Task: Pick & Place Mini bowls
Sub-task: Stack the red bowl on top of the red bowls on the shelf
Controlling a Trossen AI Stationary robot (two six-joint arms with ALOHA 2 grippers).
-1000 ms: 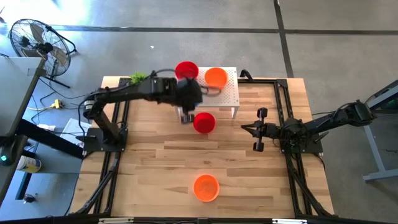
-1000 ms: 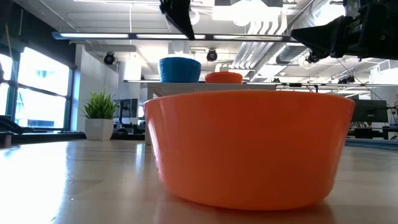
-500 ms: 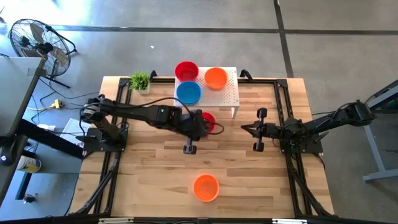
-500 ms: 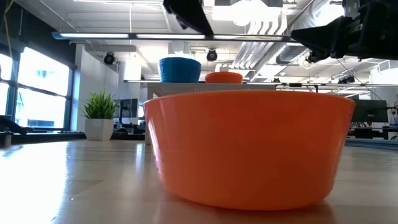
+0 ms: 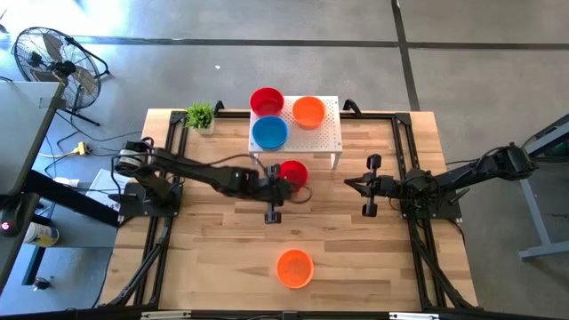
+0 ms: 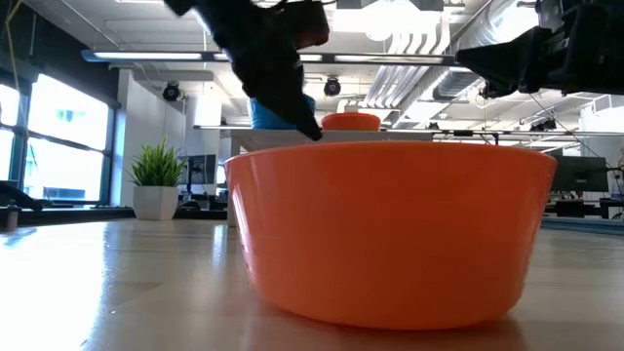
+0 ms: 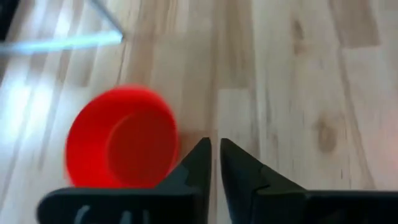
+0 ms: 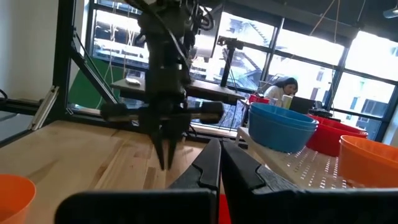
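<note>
A red mini bowl (image 5: 292, 173) sits upright on the table just in front of the white stand (image 5: 327, 135). On the stand rest a blue bowl (image 5: 269, 132), a red bowl (image 5: 267, 100) and an orange bowl (image 5: 308, 111). Another orange bowl (image 5: 294, 268) stands near the table's near edge and fills the low view (image 6: 390, 234). My left gripper (image 5: 276, 192) points down beside the red bowl (image 7: 121, 146), fingers shut (image 7: 214, 155) and holding nothing. My right gripper (image 5: 369, 185) waits at the table's right side, shut (image 8: 215, 158).
A small green plant (image 5: 199, 115) stands at the far left corner of the table. Black frame rails run along the table's left (image 5: 164, 191) and right (image 5: 411, 191) sides. Bare wood lies between the red bowl and the near orange bowl.
My left gripper has drawn back from above the stand toward the near edge and come down beside the red bowl on the table. The blue bowl, covered by the arm in the high view a second ago, now shows on the stand. No bowl has moved.
</note>
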